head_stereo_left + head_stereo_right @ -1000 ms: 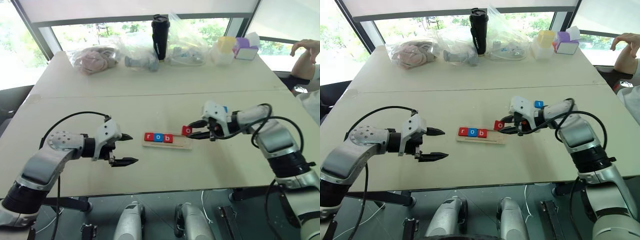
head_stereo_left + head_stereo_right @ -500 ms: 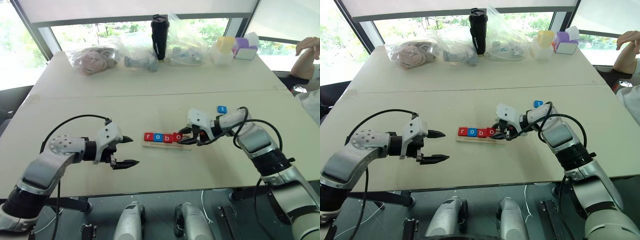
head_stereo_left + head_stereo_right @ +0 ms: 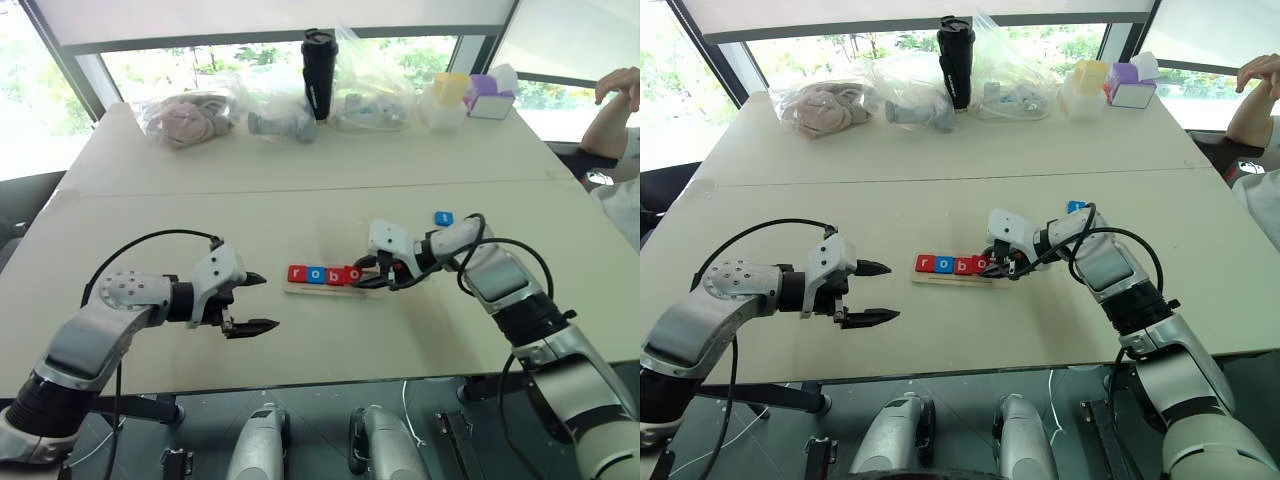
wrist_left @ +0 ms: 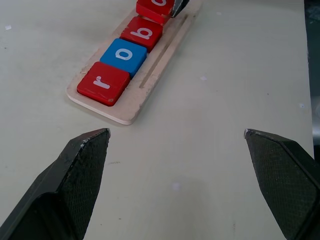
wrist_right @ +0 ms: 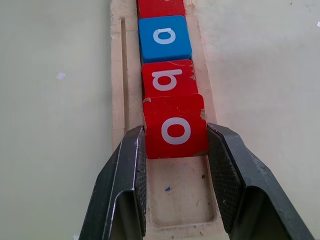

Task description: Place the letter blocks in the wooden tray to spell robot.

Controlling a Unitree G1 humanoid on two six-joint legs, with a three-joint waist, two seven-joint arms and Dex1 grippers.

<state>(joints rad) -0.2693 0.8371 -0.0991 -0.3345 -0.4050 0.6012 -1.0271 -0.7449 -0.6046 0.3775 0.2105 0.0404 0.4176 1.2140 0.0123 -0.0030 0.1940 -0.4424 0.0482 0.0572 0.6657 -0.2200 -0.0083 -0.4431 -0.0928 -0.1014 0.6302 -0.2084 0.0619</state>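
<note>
The wooden tray (image 3: 333,287) lies at the centre of the frame on the table (image 3: 300,190), with r, o and b seated in a row. The right gripper (image 5: 175,150) is clenched on the red o block (image 5: 175,126), holding it in the fourth place, touching the b. If the jaws drag on release, the block could tip or nudge its neighbours crooked. The blue t block (image 3: 443,218) waits right of centre. The left gripper (image 3: 256,302) hangs released, lower left.
</note>
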